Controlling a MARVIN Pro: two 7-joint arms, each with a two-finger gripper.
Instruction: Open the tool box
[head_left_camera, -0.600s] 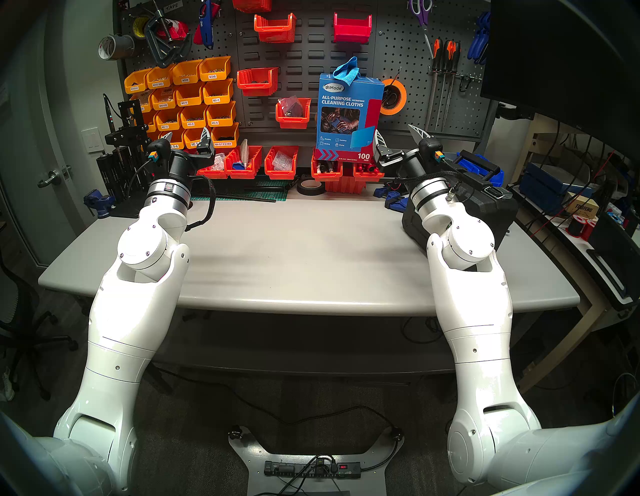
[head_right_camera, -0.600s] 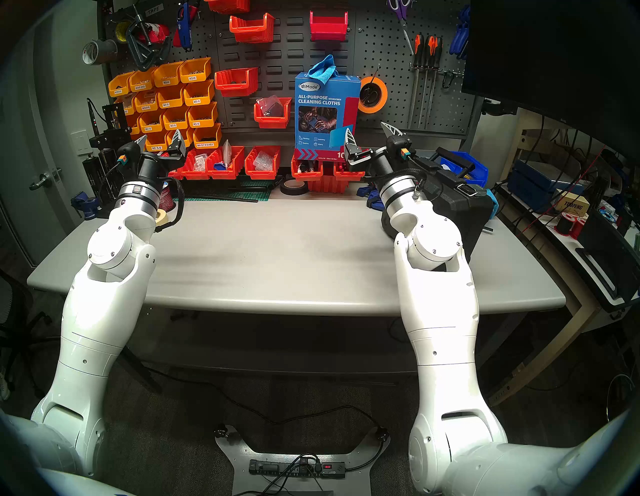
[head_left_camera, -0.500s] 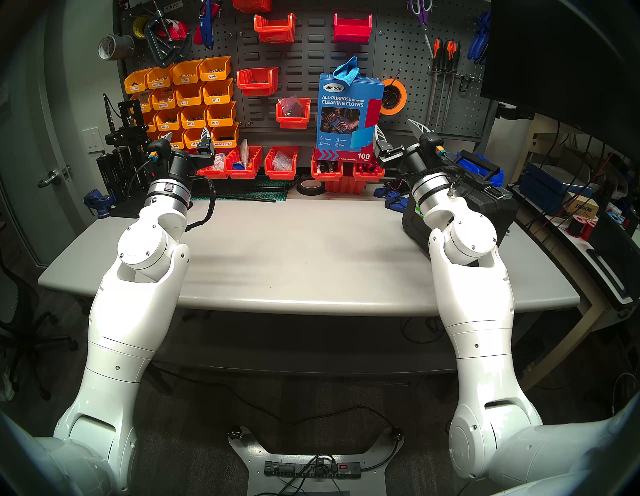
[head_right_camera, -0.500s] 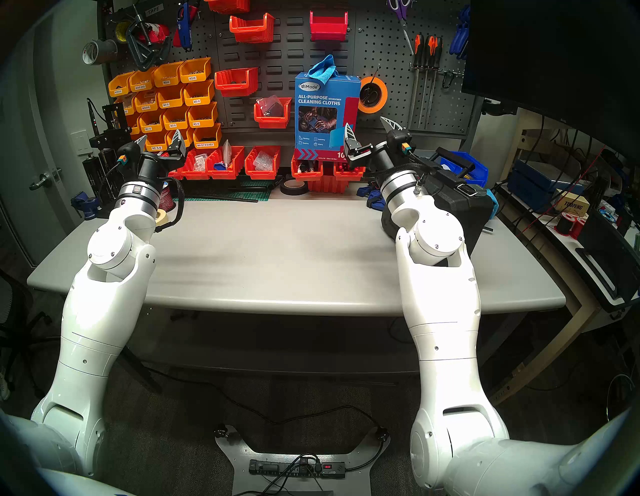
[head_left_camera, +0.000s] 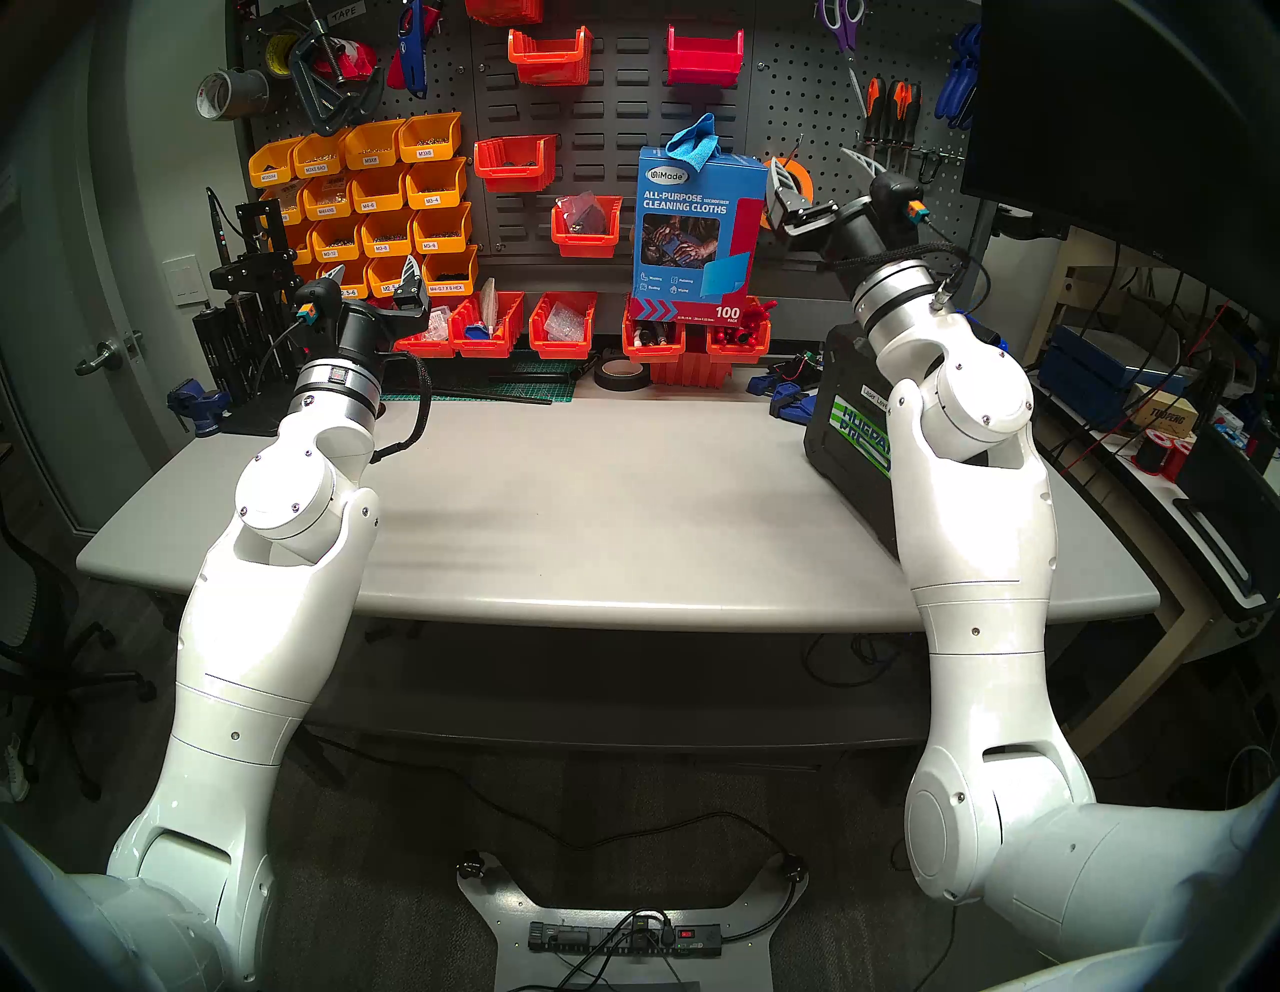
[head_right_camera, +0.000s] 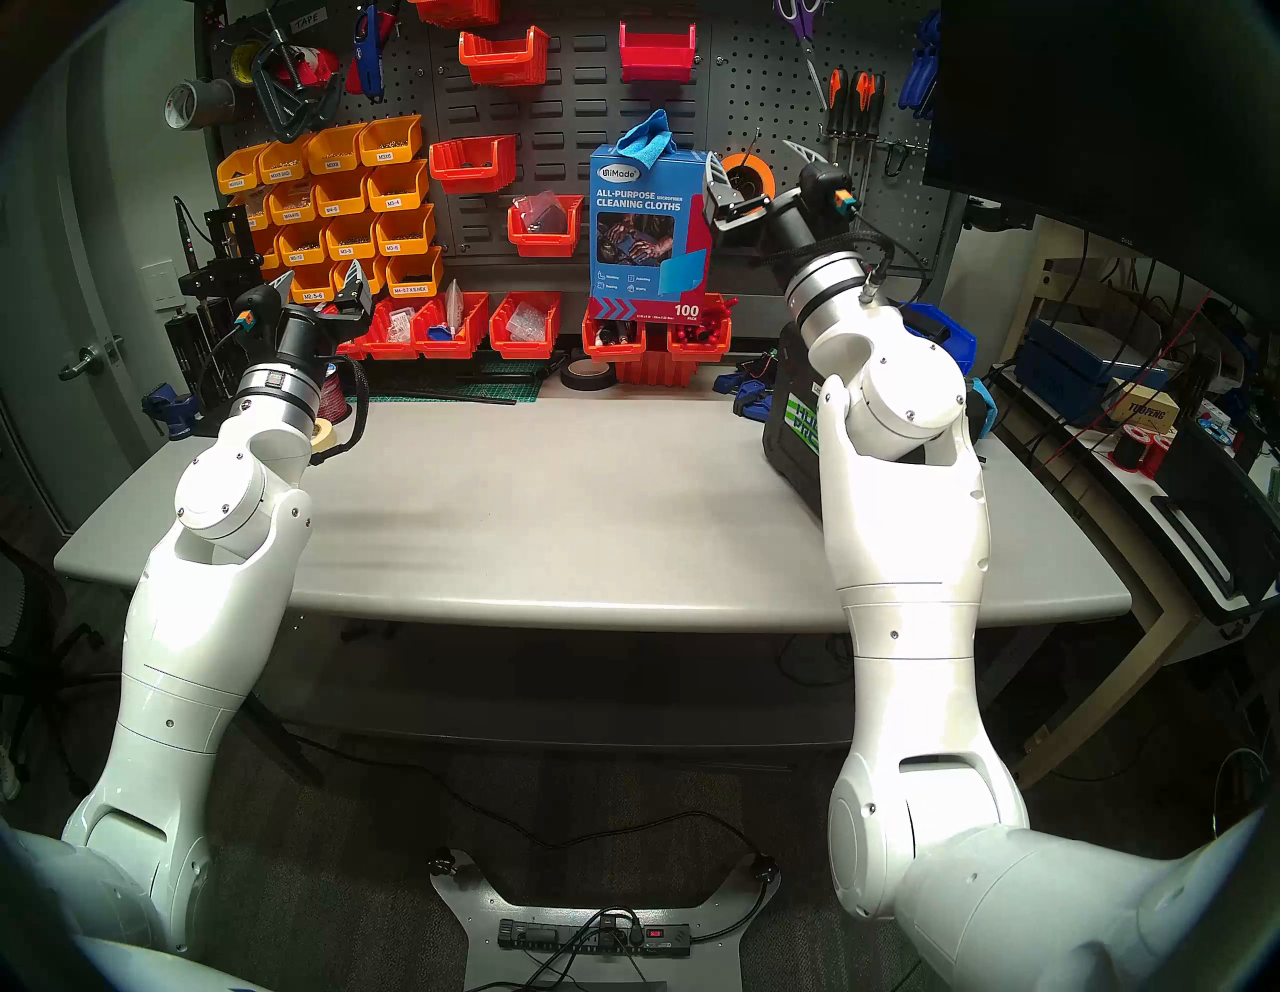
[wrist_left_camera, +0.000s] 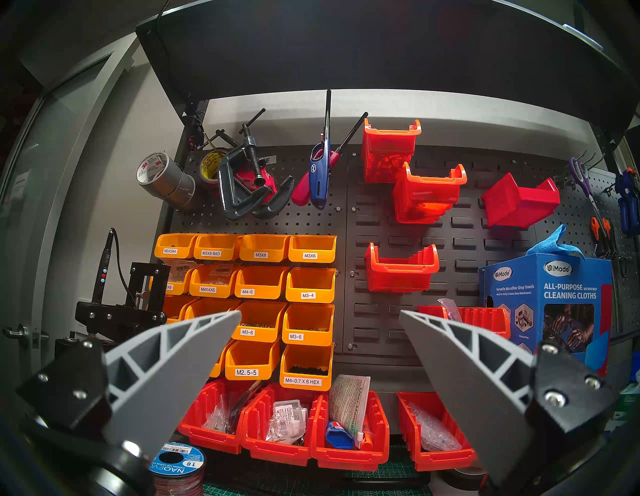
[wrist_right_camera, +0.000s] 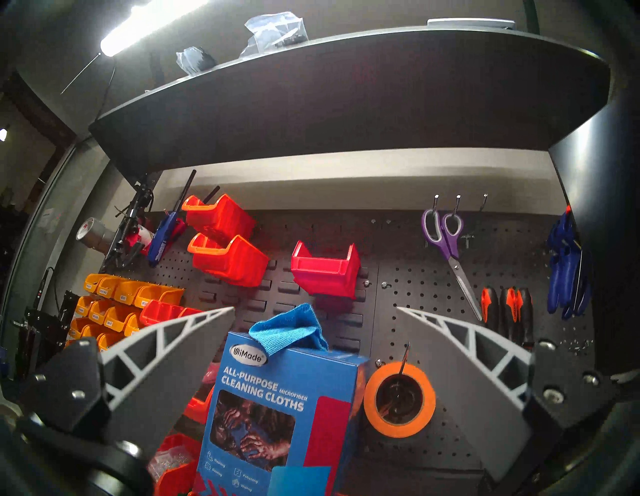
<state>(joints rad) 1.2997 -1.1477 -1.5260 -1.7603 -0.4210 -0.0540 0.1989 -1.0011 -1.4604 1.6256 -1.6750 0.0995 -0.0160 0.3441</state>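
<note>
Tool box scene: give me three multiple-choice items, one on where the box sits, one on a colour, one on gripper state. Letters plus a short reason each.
1. Where on the table is the tool box?
A. robot's right side
B. robot's left side
C. centre front

2. What colour is the cleaning-cloth box?
A. yellow
B. blue
C. white

3. How does the right gripper stand?
A. shut on the tool box handle
B. shut, empty
C. open, empty

Key: 1 A, the case stands behind the right arm. 2 B, its printed front is blue. 3 C, the right wrist view shows its fingers spread with nothing between.
</note>
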